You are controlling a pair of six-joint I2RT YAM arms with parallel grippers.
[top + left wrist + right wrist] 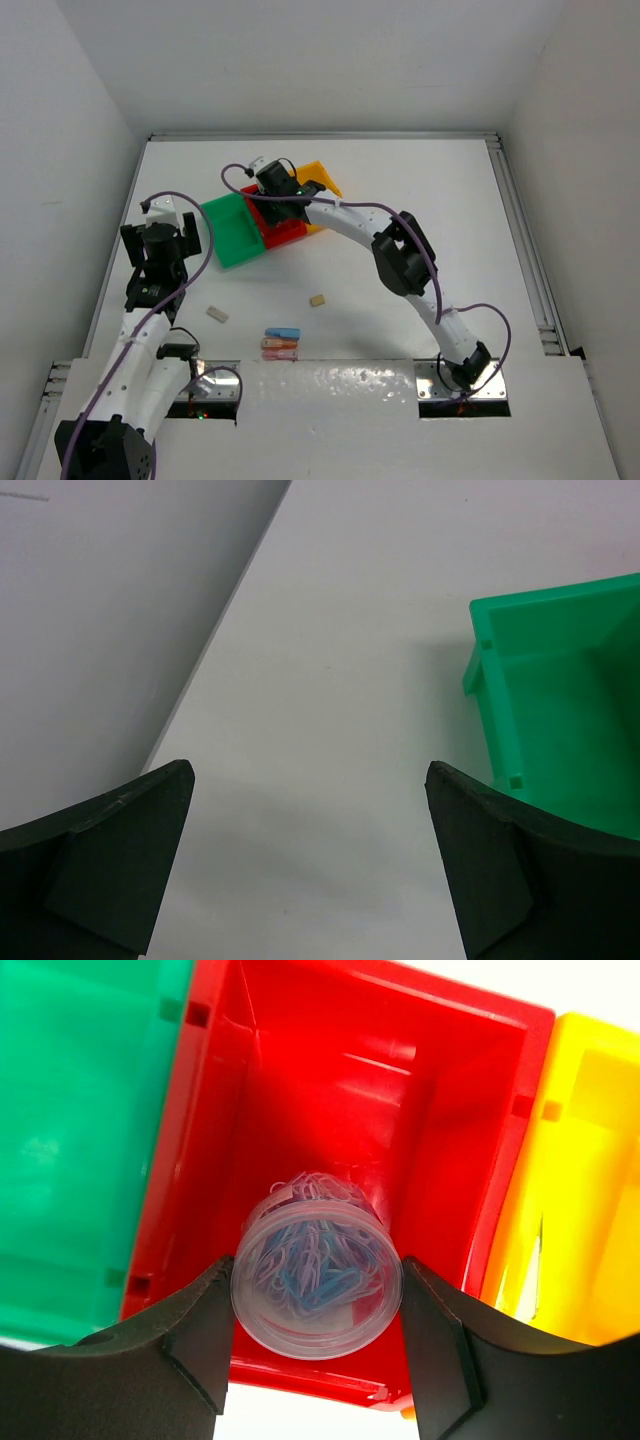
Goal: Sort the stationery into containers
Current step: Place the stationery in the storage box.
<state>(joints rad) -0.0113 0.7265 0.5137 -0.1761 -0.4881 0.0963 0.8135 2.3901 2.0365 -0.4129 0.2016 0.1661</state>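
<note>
1. Table [420, 220]: white, walled on three sides.
2. R arm [400, 255] reaches from its near-right base across to the bins. L arm [140, 330] stands by the left edge.
3. Bins in a joined row at far centre (set at an angle): green bin [232, 232] on the left, red bin [288, 233] in the middle, yellow bin [322, 180] on the right.
4. L pincer [310, 810]: spread wide, nothing btwn its fingers, over bare table just left of the green bin.
5. R pincer [315, 1295]: pinching a clear round tub [316, 1285] of blue paper clips over the red bin's opening. Can't tell how deep it sits.
6. Sticks [281, 343]: small pastel cluster, side by side, near edge, left of centre.
7. Beige block [217, 314] lies left of the sticks. Second beige block [318, 300] lies just far-right of them. Both are loose on the table.
</note>
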